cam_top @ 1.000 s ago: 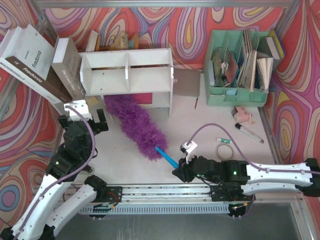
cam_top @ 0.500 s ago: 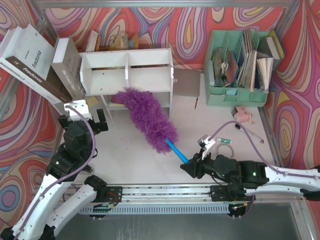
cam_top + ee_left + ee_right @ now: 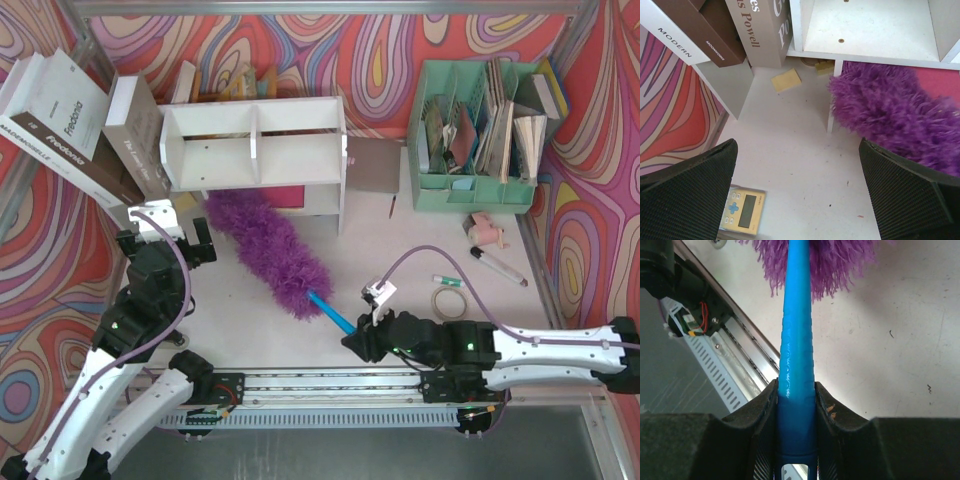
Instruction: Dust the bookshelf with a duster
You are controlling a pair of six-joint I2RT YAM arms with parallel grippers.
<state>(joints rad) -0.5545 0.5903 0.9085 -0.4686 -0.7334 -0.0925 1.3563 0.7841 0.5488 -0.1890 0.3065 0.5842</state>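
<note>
The white bookshelf [image 3: 255,150] stands at the back left of the table; its lower edge shows in the left wrist view [image 3: 865,30]. The purple duster [image 3: 265,250] lies slanted, its fluffy tip under the shelf's lower tier, also showing in the left wrist view [image 3: 890,115]. My right gripper [image 3: 357,340] is shut on its blue handle [image 3: 796,340], near the table's front edge. My left gripper [image 3: 175,235] is open and empty, left of the duster head, in front of the shelf's left end.
Books [image 3: 60,120] lean left of the shelf. A mint-green file organizer [image 3: 480,130] with papers stands back right. A marker [image 3: 495,265], tape roll [image 3: 448,300] and small pink item [image 3: 488,232] lie at right. A yellow calculator [image 3: 742,210] lies under my left gripper.
My right gripper swung the duster right and up against the shelf's lower tier, then back left and down to where it was a second ago. The left arm has not moved.
</note>
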